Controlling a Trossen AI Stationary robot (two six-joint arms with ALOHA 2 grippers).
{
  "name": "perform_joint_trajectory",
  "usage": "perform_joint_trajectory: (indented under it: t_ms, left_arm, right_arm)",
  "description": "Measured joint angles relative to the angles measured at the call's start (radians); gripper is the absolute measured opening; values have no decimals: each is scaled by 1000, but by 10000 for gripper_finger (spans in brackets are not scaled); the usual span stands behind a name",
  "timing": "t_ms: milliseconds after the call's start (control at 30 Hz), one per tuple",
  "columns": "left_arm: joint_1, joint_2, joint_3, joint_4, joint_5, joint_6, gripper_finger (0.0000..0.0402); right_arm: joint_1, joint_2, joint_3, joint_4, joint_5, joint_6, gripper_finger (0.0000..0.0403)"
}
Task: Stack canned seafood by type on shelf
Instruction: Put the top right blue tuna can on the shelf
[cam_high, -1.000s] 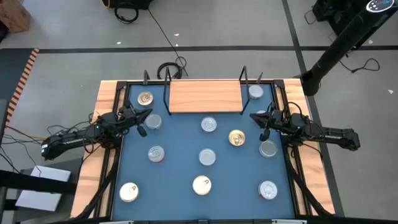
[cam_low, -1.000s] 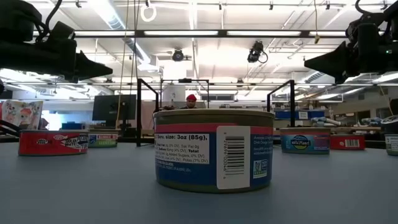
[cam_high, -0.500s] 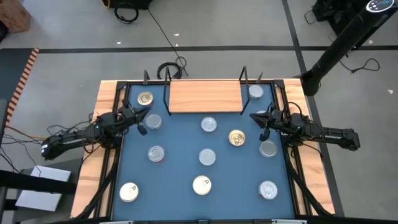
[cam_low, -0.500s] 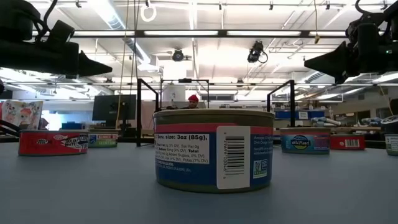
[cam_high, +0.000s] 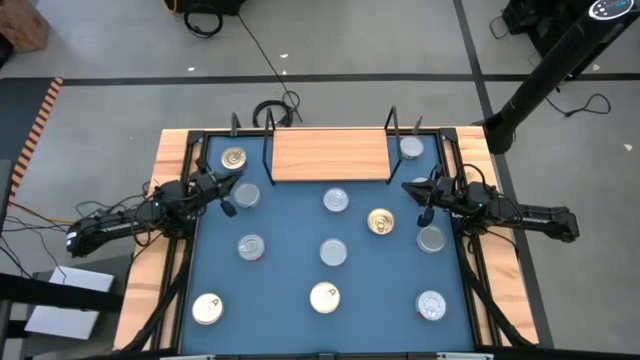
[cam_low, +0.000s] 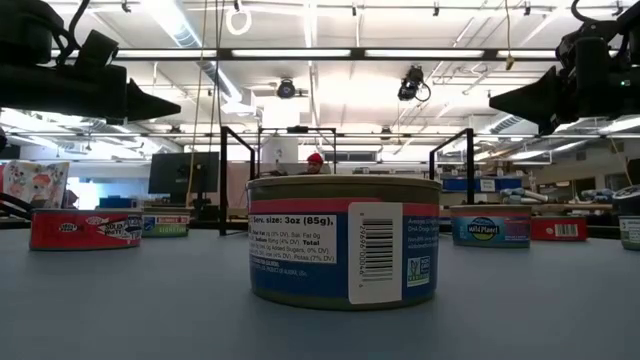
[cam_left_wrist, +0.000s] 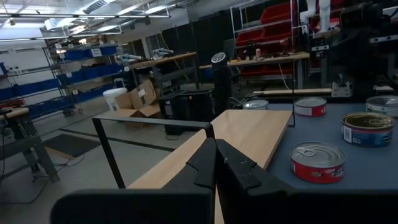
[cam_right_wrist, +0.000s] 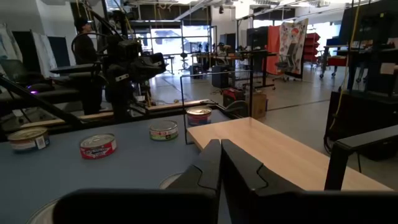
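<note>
Several round flat cans of seafood rest on their bases on the blue table: gold-topped ones (cam_high: 233, 158) (cam_high: 380, 222), silver ones (cam_high: 337, 201) (cam_high: 333, 252) (cam_high: 251, 247), and one close to the low camera (cam_low: 345, 240). The light-wood shelf (cam_high: 330, 155) lies at the far edge with nothing on it, black wire frames at both ends. My left gripper (cam_high: 238, 183) (cam_left_wrist: 216, 155) hovers shut at the table's left side, pointing level above a silver can (cam_high: 247, 196). My right gripper (cam_high: 406, 186) (cam_right_wrist: 219, 155) hovers shut at the right side. Neither holds anything.
More cans sit near the front edge (cam_high: 207, 309) (cam_high: 324, 297) (cam_high: 431, 305), beside the right arm (cam_high: 432, 238), and by the shelf's right end (cam_high: 411, 148). Wooden side rails (cam_high: 160, 250) border the table. A person (cam_right_wrist: 84, 56) stands in the room beyond the table.
My left gripper has stayed in place. It stays shut. The right gripper and all the cans have kept still.
</note>
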Motion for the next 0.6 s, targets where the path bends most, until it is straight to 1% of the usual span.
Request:
perform_joint_trajectory:
  t_ms: [167, 267, 400, 433, 500, 533, 600]
  left_arm:
    - [0, 0, 0, 0, 3, -4, 12]
    - [0, 0, 0, 3, 27, -3, 12]
    - [0, 0, 1, 56, 32, -8, 12]
    - [-1, 0, 6, 41, 53, -20, 12]
    - [-1, 2, 32, 4, 135, -38, 12]
    - [-1, 7, 45, 5, 182, -46, 12]
    - [-2, 16, 71, 11, 240, -71, 12]
  right_arm:
    - [0, 0, 0, 0, 0, 0, 23]
    - [0, 0, 0, 0, 0, 0, 23]
    - [0, 0, 0, 0, 0, 0, 23]
    - [0, 0, 0, 0, 0, 0, 23]
    - [0, 0, 0, 0, 0, 0, 23]
    - [0, 0, 0, 0, 0, 0, 23]
    - [0, 0, 0, 0, 0, 0, 23]
